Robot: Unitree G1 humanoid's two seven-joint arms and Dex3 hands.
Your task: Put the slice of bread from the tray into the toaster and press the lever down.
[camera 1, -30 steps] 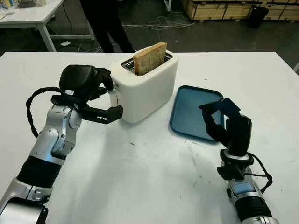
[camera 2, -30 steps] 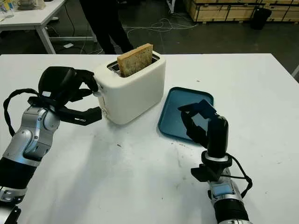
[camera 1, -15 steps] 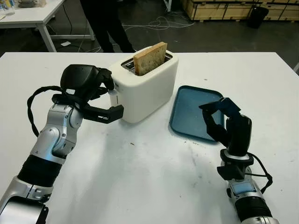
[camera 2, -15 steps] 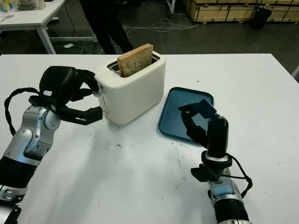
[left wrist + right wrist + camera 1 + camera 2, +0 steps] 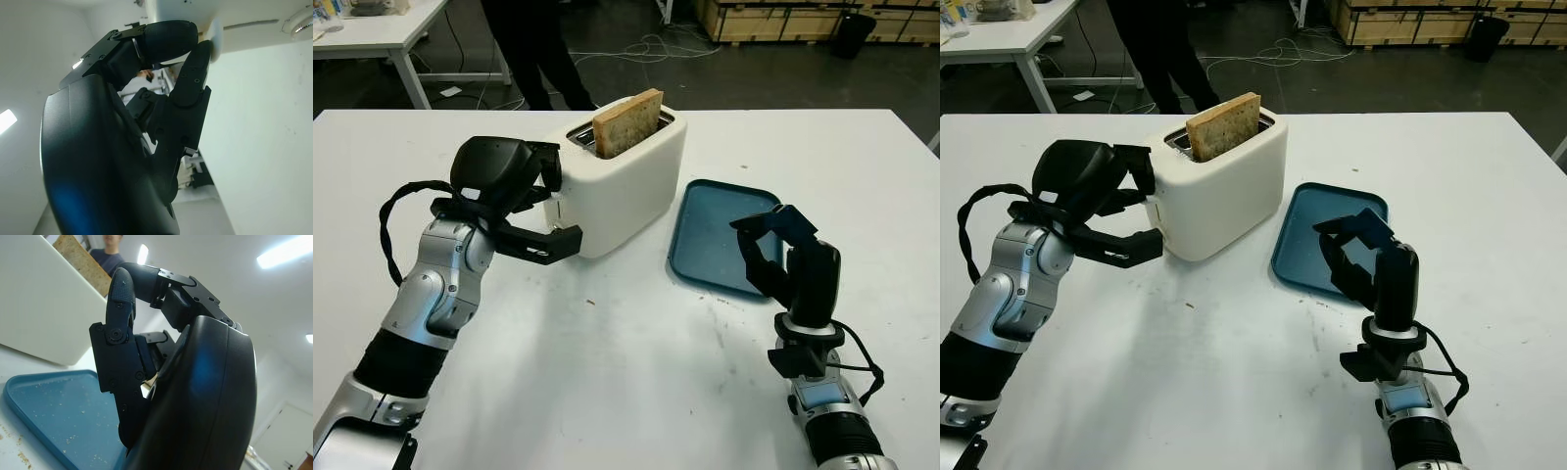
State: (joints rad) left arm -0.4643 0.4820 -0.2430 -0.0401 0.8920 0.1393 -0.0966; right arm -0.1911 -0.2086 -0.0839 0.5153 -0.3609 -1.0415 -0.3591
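1. The slice of bread [image 5: 628, 122] is seen standing in the slot of the white toaster [image 5: 626, 176]; the lever press is judged the step in hand.
2. The left hand [image 5: 514, 196] is set against the toaster's end at nine o'clock, fingers curled, nothing gripped.
3. A downward push is called for next.
4. The right hand [image 5: 781, 257] is held curled and empty by the blue tray [image 5: 710, 240] on the counter [image 5: 626, 372].
5. A person [image 5: 533, 44] is noted at twelve o'clock; nothing is seen blocking.
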